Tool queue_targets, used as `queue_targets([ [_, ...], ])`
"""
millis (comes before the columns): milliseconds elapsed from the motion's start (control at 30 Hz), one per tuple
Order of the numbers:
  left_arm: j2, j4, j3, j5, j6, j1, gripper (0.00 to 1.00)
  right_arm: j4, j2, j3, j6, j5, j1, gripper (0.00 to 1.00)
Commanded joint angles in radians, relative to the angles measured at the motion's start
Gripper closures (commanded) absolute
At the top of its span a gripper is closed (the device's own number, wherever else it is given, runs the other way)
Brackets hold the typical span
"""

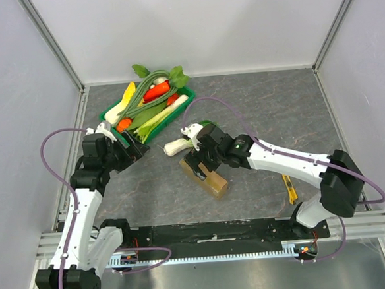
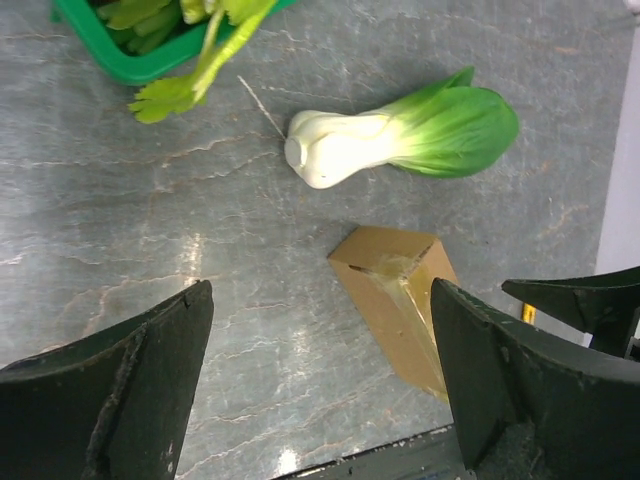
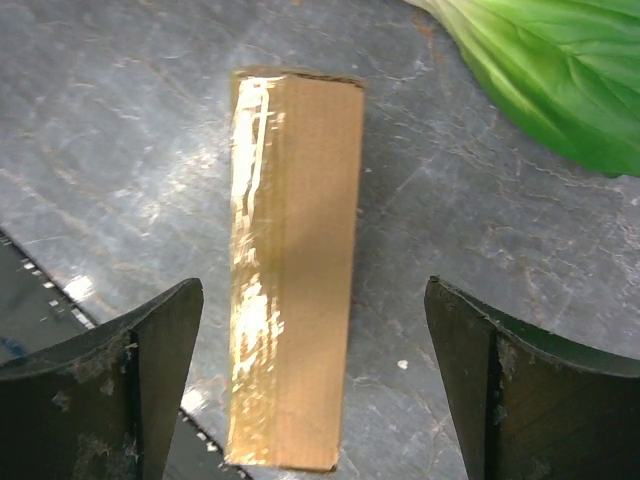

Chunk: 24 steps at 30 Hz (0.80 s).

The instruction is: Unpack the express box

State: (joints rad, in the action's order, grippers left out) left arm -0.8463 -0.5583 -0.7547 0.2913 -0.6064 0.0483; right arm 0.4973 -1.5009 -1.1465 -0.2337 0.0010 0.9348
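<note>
Grey marbled bench [image 1: 276, 112], white-walled cell. Top view: express box [image 1: 216, 184] lay flat nr centre-front, right hand [image 1: 198, 165] directly over it, released; left hand [image 1: 132, 146] released too, off to box's left, by green tray [image 1: 108, 114]. Left wrist: box [image 2: 398, 305] lay below-right of bok choy [image 2: 400, 135], apart, ahead of spread fingers [image 2: 120, 400]; taped, so judged unopened. Right wrist: box [image 3: 295, 270] lengthwise betw. wide fingers [image 3: 150, 380], untouched; likely lined up for a grasp.

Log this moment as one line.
left gripper open, empty | right gripper open above taped express box | bok choy beside it
</note>
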Motion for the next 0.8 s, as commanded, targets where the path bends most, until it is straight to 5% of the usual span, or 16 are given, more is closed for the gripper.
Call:
queue_targets([
  [0, 0.033, -0.034, -0.040, -0.110, 0.039, 0.002, 0.05, -0.058, -0.054, 0.022, 0.039, 0.087, 0.006, 0.03],
  [333, 0.056, -0.052, -0.069, -0.081, 0.094, 0.001, 0.00, -0.100, -0.111, 0.051, -0.019, 0.016, 0.030, 0.17],
  [500, 0.053, -0.046, -0.063, -0.057, 0.106, 0.001, 0.02, -0.098, -0.124, 0.034, -0.094, -0.068, 0.029, 0.57],
  [767, 0.044, -0.042, -0.028, 0.002, 0.094, 0.001, 0.05, -0.161, -0.122, 0.005, -0.292, -0.436, -0.068, 0.60],
])
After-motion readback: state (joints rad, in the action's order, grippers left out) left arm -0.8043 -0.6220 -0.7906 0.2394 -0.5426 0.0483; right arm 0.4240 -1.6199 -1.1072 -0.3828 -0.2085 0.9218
